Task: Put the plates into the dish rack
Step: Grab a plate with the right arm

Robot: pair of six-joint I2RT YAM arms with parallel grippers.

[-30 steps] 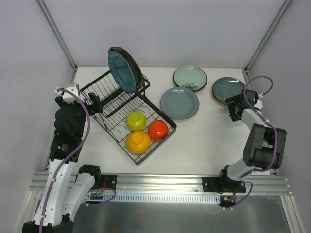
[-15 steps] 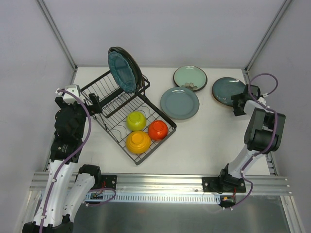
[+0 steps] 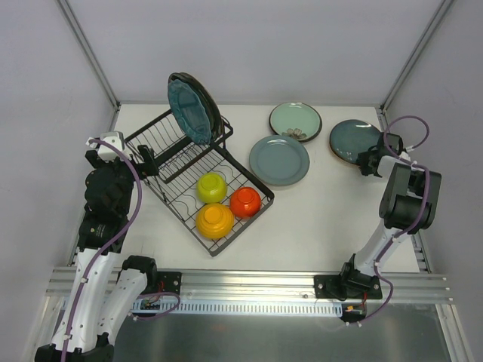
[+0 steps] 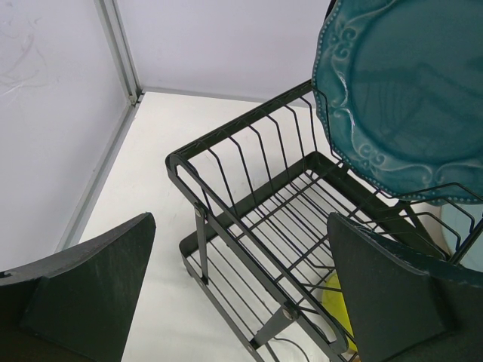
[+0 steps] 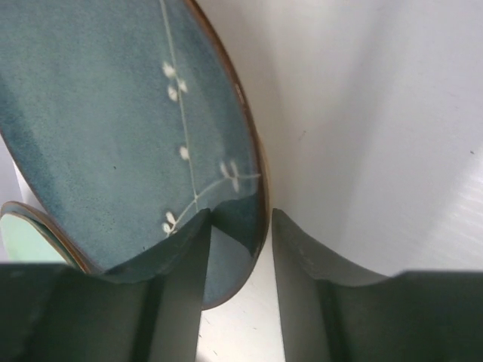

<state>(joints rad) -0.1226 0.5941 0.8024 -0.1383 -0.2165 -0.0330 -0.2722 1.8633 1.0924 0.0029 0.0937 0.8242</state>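
Two claws: left claw (image 4: 238,226) wide; right claw (image 5: 240,220) narrow astride dark teal plate (image 5: 113,113) rim, grip unclear.

- The black wire dish rack (image 3: 173,154) sits angled, left of centre.
- A scalloped teal plate (image 3: 189,113) stands upright in its raised slots, with a dark plate (image 3: 213,105) right behind it.
- A mint green plate (image 3: 295,119), a grey-blue plate (image 3: 279,160) and a dark teal plate (image 3: 351,139) with white sprigs lie flat to the right.

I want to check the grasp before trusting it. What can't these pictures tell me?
- Right wrist view: the right gripper straddles the dark plate rim; contact is hidden behind its fingers.
- Overhead: those fingertips are too small.
- Overhead: the rear plate in the rack is mostly hidden behind the teal plate.
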